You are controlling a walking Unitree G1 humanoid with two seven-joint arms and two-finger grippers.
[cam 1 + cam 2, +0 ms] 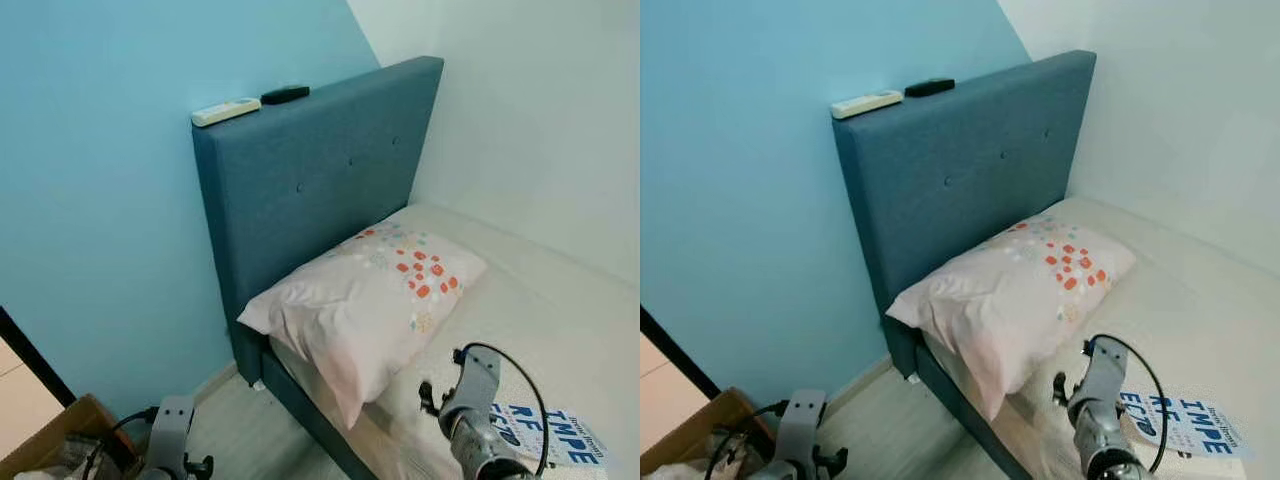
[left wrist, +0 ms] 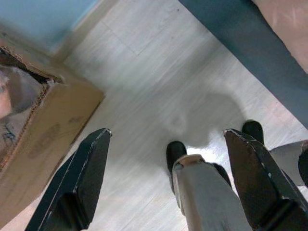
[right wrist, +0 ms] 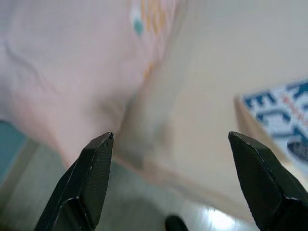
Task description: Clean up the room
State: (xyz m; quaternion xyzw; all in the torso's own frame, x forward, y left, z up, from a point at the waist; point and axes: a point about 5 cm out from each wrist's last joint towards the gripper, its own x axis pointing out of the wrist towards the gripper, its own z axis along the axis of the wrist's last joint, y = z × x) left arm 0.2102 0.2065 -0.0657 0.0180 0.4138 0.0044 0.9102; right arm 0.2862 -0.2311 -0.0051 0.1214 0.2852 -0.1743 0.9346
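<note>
From the head camera I see a white remote [image 1: 225, 111] and a black remote [image 1: 285, 95] on the top edge of the blue fabric headboard [image 1: 320, 170]. My right wrist view adds the right gripper [image 3: 171, 183] spread wide, holding nothing, over the mattress edge between the pale pink pillow [image 1: 365, 295] and a blue-lettered white book [image 1: 550, 432]. The left gripper [image 2: 168, 180] hangs open too, above pale wood floor — beside a brown cardboard box [image 2: 33, 125].

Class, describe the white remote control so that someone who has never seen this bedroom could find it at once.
Start at the tall blue upholstered headboard standing against the light blue wall. Look along its flat top edge to the end farthest from the white corner wall: the white remote control lies there. A black remote lies right beside it, so pick the pale, longer one nearer the headboard's outer corner.
</note>
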